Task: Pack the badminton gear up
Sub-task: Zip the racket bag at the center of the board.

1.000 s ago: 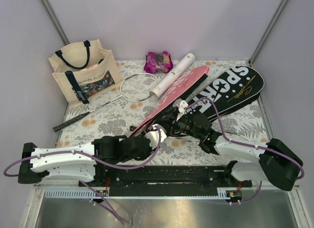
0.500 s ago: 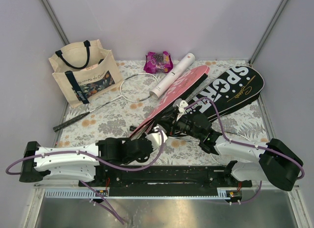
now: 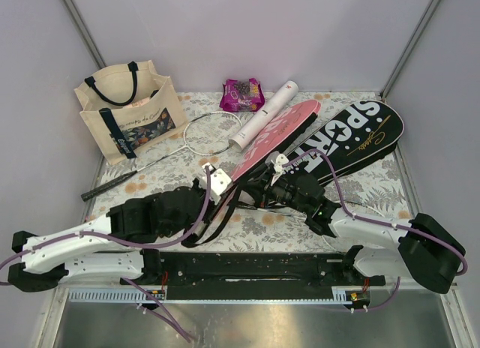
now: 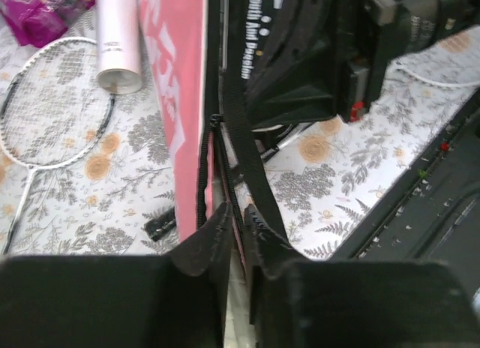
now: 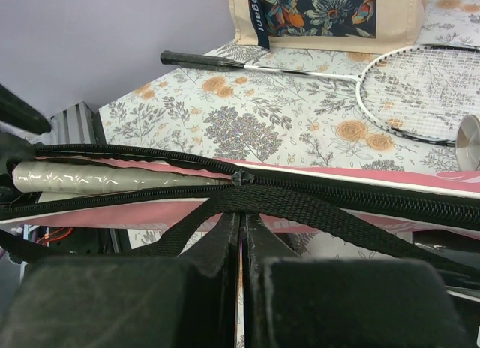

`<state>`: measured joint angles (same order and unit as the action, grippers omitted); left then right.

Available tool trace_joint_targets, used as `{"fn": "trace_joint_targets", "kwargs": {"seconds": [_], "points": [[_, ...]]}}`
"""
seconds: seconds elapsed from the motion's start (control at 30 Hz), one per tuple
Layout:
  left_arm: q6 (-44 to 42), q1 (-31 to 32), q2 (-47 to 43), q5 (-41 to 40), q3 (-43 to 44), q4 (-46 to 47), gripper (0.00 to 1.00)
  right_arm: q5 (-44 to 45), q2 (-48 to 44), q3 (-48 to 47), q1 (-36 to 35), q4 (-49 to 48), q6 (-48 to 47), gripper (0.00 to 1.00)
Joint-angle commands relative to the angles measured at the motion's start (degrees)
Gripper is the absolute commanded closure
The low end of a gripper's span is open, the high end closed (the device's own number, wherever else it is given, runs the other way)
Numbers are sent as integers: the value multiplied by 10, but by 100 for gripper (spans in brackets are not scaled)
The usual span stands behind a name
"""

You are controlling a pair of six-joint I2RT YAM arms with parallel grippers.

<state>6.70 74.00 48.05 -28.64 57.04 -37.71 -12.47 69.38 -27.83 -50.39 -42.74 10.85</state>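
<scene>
The pink cover (image 3: 281, 127) lies slantwise mid-table, its near end unzipped over a racket grip (image 5: 112, 181); the left gripper (image 4: 236, 228) pinches its edge; the right gripper (image 5: 241, 220) is clamped shut at the zip slider (image 5: 238, 178); zipping seems in hand, needing a straight pull along the teeth.

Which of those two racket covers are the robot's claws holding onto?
The pink cover: the left gripper and right gripper both pinch its zipper edge at the narrow end. The black cover lies beside it, ungripped.
</scene>
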Motion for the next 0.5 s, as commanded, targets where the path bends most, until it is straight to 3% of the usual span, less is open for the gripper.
{"fn": "trace_joint_targets", "kwargs": {"seconds": [0.0, 0.07, 0.23, 0.33, 0.47], "points": [[-10, 4, 23, 76, 13, -5, 71, 18, -22, -20, -5, -31, 9, 100], [9, 25, 50, 71, 15, -5, 62, 22, -17, -23, -5, -27, 9, 100], [53, 124, 132, -69, 40, -43, 60, 30, -17, -27, -5, -23, 17, 100], [69, 144, 176, -128, 44, -76, 59, 32, -14, -31, -5, -19, 28, 100], [92, 148, 187, -150, 17, -83, 59, 33, -17, -35, -5, -16, 37, 100]]}}
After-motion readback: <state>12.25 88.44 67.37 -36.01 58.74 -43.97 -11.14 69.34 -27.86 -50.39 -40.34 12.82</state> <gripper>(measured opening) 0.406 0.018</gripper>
